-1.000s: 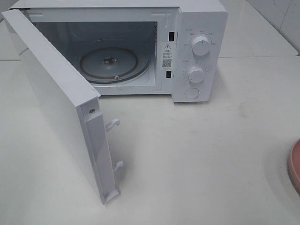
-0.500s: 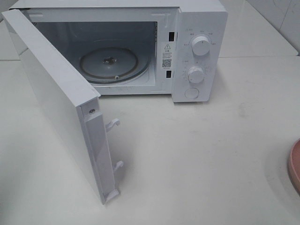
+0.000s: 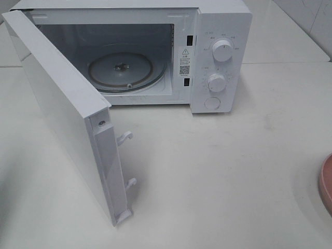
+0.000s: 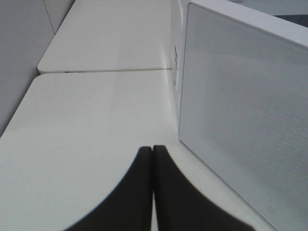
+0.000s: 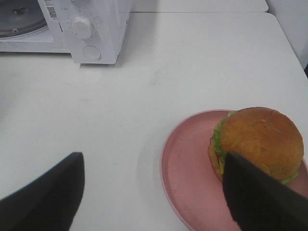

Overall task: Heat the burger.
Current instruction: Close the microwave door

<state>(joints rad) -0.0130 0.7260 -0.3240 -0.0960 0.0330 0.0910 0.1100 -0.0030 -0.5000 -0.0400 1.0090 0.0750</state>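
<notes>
A: Burger [image 5: 261, 143], what's it look like?

B: Tall, glossy golden-brown dome bun, green lettuce frill poking out round the edge, bit of dark filling under it. Sits on a pink plate [image 5: 185, 178], toward the plate's far side from the microwave.

A: Where vs the right gripper [image 5: 153, 195]?

B: Jaws stand wide apart, holding nothing. Burger is just ahead of one finger [image 5: 260, 202], which overlaps its near edge in the wrist view; can't tell if touching. Other finger is well off to the opposite side over bare table.

A: Left gripper [image 4: 152, 150]?

B: Jaws pressed together, nothing btwn them. Just beyond and to one side of the tips is the open microwave door [image 4: 245, 110], white w/ a dotted window panel.

A: Surface?

B: White table [image 3: 228, 176], smooth, faint scuffs. Plate only shows as a pink sliver at the edge of the high view.

A: Farther out?

B: White microwave [image 3: 220, 31] at the back, door swung wide, glass turntable [image 3: 122, 70] inside, two round knobs [image 3: 222, 51] plus a button on the panel. Behind it a seam where a second tabletop joins, then pale wall.
</notes>
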